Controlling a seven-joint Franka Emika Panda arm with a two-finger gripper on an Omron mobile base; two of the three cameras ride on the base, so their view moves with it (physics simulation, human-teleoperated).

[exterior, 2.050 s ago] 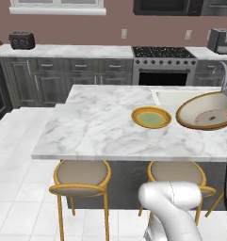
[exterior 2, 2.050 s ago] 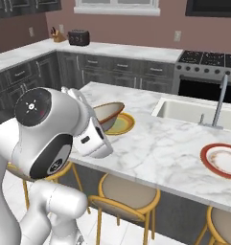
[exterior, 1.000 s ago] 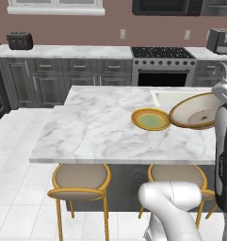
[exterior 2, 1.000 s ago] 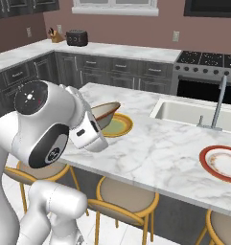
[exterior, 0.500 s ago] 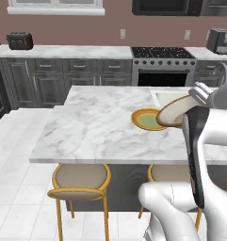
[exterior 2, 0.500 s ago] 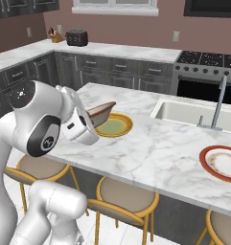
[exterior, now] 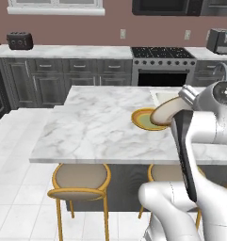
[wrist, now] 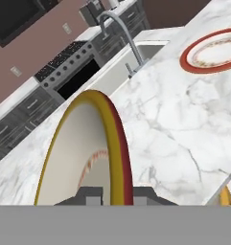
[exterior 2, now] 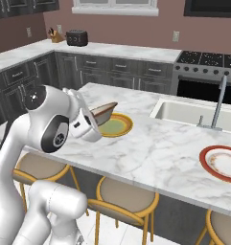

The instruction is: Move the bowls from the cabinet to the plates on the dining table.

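Observation:
My gripper (exterior 2: 93, 116) is shut on the rim of the wide cream bowl (exterior 2: 104, 112) with the tan-brown rim. The bowl (exterior: 165, 111) hangs tilted just above the near edge of a yellow-rimmed plate (exterior: 137, 117) on the dining table (exterior: 96, 123). In the hand view the bowl (wrist: 71, 158) stands edge-on between the dark fingertips (wrist: 90, 194), hiding the yellow-rimmed plate (exterior 2: 127, 126) beneath it. A red-orange-rimmed plate (exterior 2: 206, 165) lies bare farther along the dining table (exterior 2: 157, 143), and shows again as the plate (wrist: 188, 56) at the hand view's top right. The cabinet is out of view.
The built-in sink (exterior 2: 193, 114) with its tall tap (exterior 2: 219, 99) lies along the table's far side. Round gold-legged stools (exterior: 80, 179) stand under the table's near edge. A dark stove (exterior: 162, 63) and low drawer units (exterior: 68, 77) line the back wall.
The arm has swung the bowl from beside the sink over to the yellow-rimmed plate, lowering and tilting it. The base has crept slightly closer to the table.

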